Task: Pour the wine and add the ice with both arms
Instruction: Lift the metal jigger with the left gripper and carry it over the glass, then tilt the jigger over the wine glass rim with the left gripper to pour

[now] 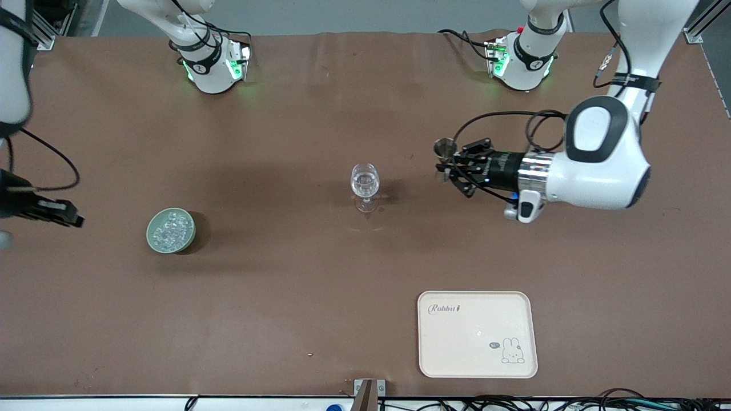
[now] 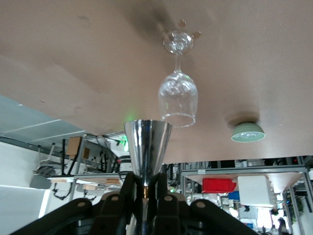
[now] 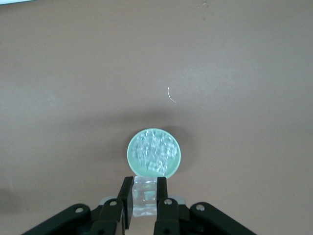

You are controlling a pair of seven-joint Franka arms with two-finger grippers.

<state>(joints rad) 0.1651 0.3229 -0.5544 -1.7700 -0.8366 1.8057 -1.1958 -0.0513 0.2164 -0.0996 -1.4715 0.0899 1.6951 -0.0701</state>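
Nearest my front camera I see the tray (image 1: 477, 334), flat on the table (image 1: 285, 297) toward the left arm's end.

Farther in, toward the right arm's end, sits the bowl (image 1: 171, 230) with the ice (image 1: 170, 228) heaped inside it. The right gripper (image 1: 71, 218) hangs over the table just beside the bowl, out toward the table's end. On the right wrist view its fingers (image 3: 126, 196) pinch one clear cube (image 3: 145, 196) between their tips, a pad flat against each of two opposite faces. The cube looks roughly as wide as it is tall, so I can't name a long axis for it. That view also shows the bowl (image 3: 154, 152) just beyond the fingertips.

At about mid-table the glass (image 1: 365, 186) stands upright on its foot, mouth up, with some clear liquid in it.

The left gripper (image 1: 442, 167) is in the air over the table, beside the glass toward the left arm's end, apart from it. Its fingers (image 2: 131, 188) are closed on the narrow base of a steel cup (image 2: 147, 147). The cup's long axis runs across the fingers, its wide mouth turned to one side of the gripper. On the front view the cup (image 1: 444, 148) shows only small.
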